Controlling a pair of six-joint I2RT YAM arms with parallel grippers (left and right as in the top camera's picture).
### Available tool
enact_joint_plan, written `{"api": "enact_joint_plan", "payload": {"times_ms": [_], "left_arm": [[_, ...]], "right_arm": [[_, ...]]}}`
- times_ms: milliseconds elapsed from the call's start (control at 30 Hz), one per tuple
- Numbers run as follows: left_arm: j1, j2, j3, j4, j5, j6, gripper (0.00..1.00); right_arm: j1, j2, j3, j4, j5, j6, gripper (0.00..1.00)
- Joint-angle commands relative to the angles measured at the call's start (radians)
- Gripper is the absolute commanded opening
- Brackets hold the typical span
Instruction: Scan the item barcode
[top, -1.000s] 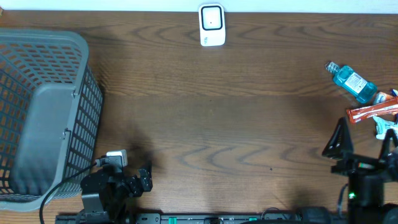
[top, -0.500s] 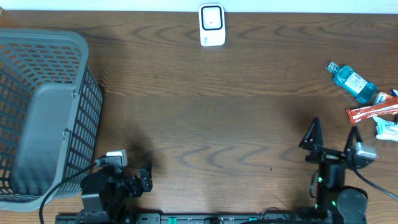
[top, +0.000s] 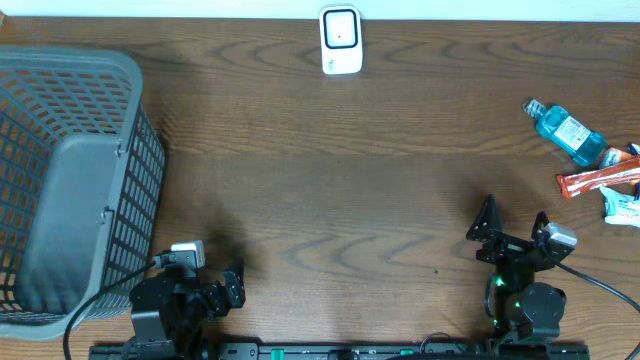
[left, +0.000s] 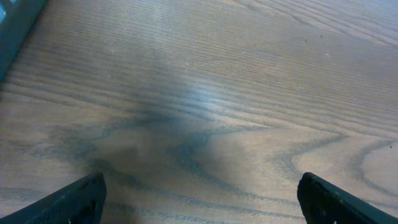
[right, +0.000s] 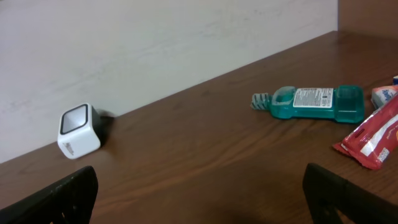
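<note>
R arm (top: 522, 290) has swung in from the frame's right edge to lower right-centre and is now well apart from the goods. L arm (top: 185, 298) unmoved, lower left. R jaws & L jaws both spread wide, nothing held. Grey basket (top: 70, 190) fills the left of the worktop (top: 330, 200), only its own floor showing inside. At right edge: blue mouthwash btl (top: 567, 133), red packet (top: 598, 181) below it, small tube (top: 622, 207) lowest. Scanner (top: 340, 41) top centre. R wrist & overhead views both show btl label & scanner's dark window. L wrist view: wood grain + basket corner upper left.
</note>
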Motion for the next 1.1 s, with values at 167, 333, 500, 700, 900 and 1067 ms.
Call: {"api": "enact_joint_plan", "payload": {"times_ms": [167, 333, 500, 700, 900, 1067], "left_arm": [[-0.004, -0.005, 0.002, -0.009, -0.003, 0.006, 0.98], [-0.004, -0.005, 0.002, -0.008, -0.003, 0.006, 0.98], [-0.004, -0.005, 0.002, -0.009, -0.003, 0.006, 0.98], [-0.017, -0.015, 0.0, 0.061, -0.052, 0.006, 0.98], [-0.056, -0.016, -0.125, 0.6, -0.029, 0.062, 0.98], [-0.071, -0.022, -0.248, 0.943, -0.032, 0.164, 0.98]], "right_arm": [[-0.014, -0.004, -0.005, 0.004, -0.005, 0.016, 0.99], [-0.014, -0.004, -0.005, 0.004, -0.006, 0.016, 0.99], [-0.014, -0.004, -0.005, 0.004, -0.005, 0.016, 0.99], [-0.014, -0.004, -0.005, 0.004, -0.005, 0.016, 0.99], [-0.014, -0.004, -0.005, 0.004, -0.006, 0.016, 0.99], [-0.014, -0.004, -0.005, 0.004, -0.006, 0.016, 0.99]]}}
